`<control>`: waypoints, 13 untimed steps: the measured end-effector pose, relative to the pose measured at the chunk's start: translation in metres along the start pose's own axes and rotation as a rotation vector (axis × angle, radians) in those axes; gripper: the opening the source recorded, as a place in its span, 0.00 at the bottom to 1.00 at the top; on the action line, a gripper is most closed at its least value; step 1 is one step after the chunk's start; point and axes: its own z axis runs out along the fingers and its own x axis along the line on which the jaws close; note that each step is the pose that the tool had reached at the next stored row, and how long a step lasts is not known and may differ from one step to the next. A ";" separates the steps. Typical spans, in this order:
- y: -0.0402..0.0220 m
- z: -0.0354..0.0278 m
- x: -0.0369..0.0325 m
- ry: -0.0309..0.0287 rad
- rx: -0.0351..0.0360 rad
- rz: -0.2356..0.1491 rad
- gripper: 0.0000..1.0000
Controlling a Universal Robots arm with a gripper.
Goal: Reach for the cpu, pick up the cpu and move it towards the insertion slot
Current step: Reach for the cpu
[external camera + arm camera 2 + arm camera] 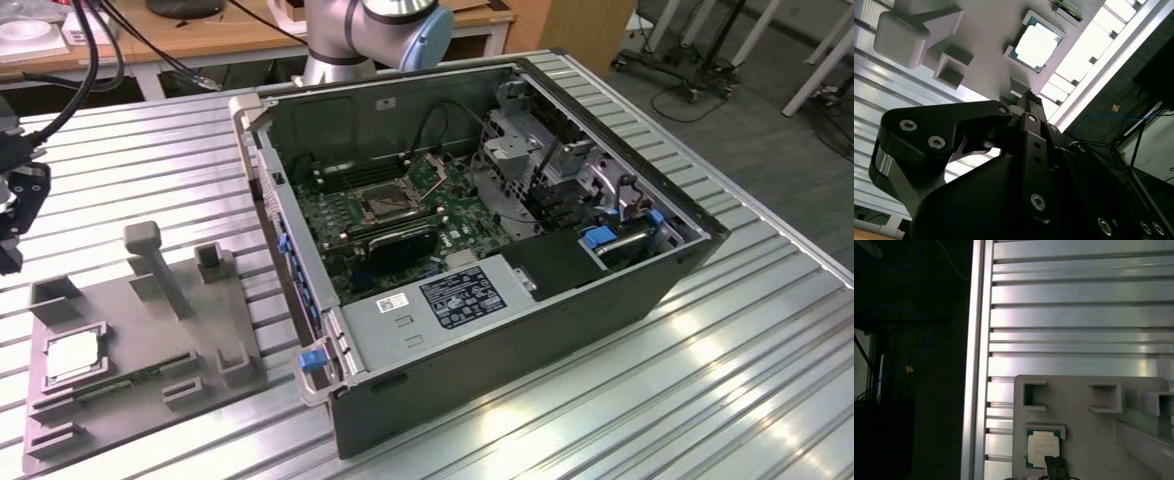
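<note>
Gripper (1053, 467) hangs near the cpu (1042, 448), jaws pinched together and empty — lowered like this, they could strike and skew it.

The robot arm (363, 30) rises from its base at the top of the exterior view. Its black gripper (12, 250) hangs at that view's far left, pointing down.

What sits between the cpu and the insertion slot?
In the exterior view, upright posts of the grey holder and the computer case's wall stand between the cpu and the insertion slot.
</note>
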 end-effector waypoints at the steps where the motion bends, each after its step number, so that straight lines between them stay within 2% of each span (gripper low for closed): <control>1: 0.0000 0.0002 0.0002 -0.0002 -0.0001 0.000 0.11; 13: -0.0004 0.0013 0.0015 -0.0002 -0.0001 0.000 0.11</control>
